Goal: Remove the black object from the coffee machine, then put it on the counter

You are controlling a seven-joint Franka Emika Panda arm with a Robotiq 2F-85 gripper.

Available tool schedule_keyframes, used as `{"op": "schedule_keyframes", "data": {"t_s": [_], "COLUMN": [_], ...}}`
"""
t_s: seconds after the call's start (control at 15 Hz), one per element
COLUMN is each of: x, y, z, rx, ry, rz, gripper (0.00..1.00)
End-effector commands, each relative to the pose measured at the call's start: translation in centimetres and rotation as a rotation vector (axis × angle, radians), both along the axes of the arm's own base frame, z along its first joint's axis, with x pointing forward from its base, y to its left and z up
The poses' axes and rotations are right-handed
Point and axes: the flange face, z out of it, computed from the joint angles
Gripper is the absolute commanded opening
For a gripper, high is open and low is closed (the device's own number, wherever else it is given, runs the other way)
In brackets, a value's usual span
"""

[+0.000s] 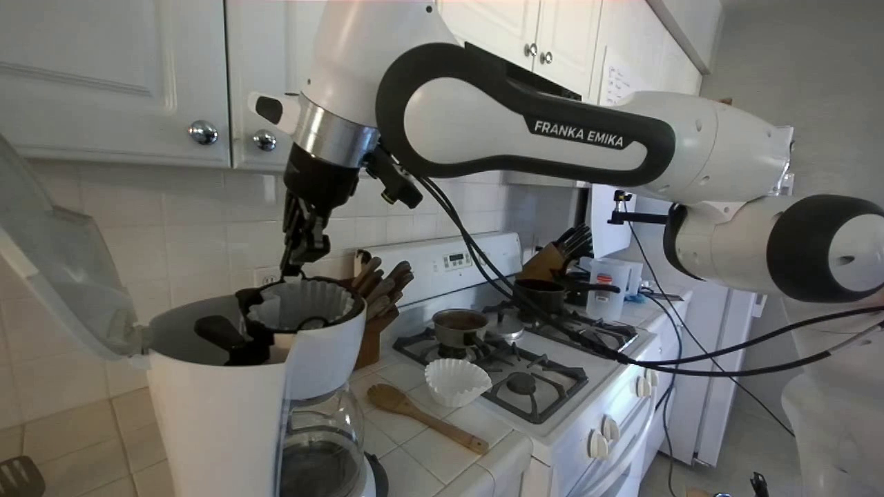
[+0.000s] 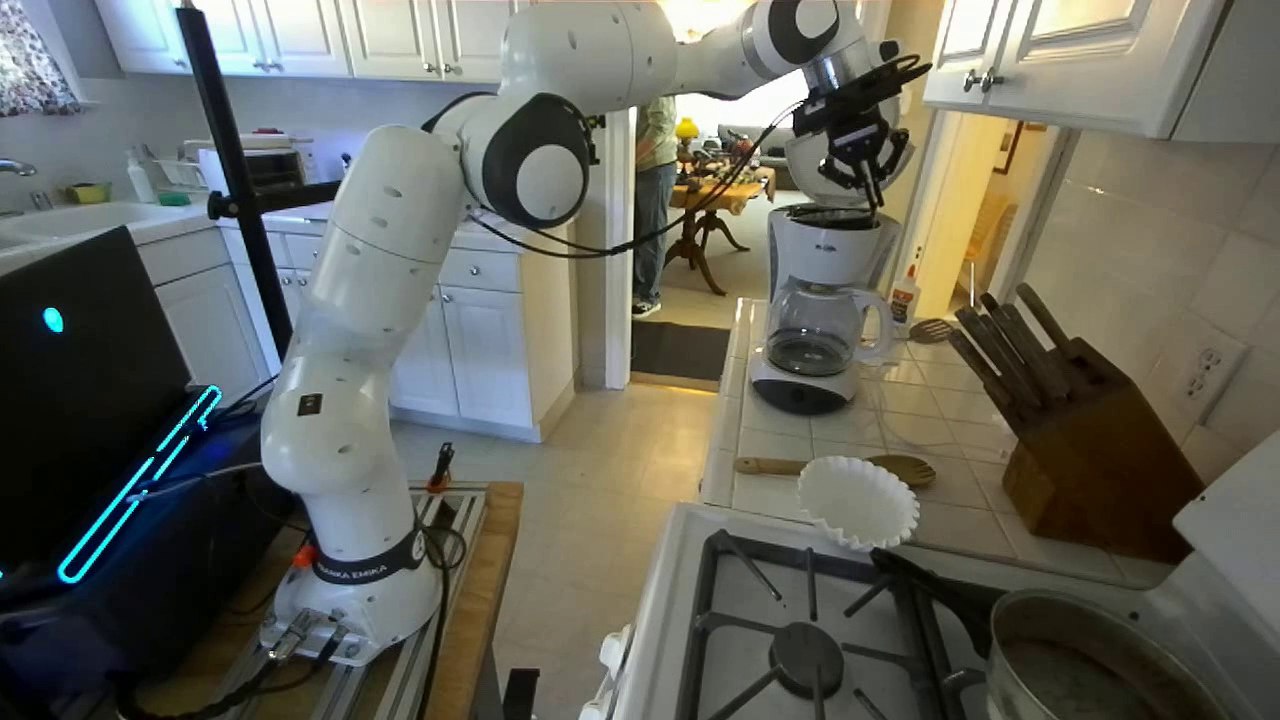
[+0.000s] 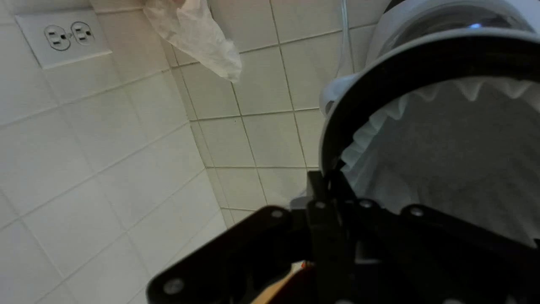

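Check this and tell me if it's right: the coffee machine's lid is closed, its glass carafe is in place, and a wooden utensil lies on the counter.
The lid is not closed: it stands raised, as both exterior views show. The rest holds: the coffee machine has its glass carafe in place, and a wooden utensil lies on the counter.

Your black filter basket (image 3: 422,69) sits mouth-up in the white, open-lidded coffee machine (image 2: 815,250), its rim at your claw (image 3: 328,177). The pale tiled counter (image 2: 890,415) spreads below the claw.
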Motion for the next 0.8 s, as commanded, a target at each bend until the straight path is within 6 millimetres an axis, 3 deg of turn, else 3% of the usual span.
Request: {"op": "schedule_keyframes", "data": {"t_s": [0.0,0.73], "x": [-0.3,-0.5], "y": [-0.8,-4.9], "z": [1.9,5.8], "rx": [0.049,0.242], "ry": [0.008,0.079], "rz": [-0.077,-0.300], "gripper": [0.02,0.02]}}
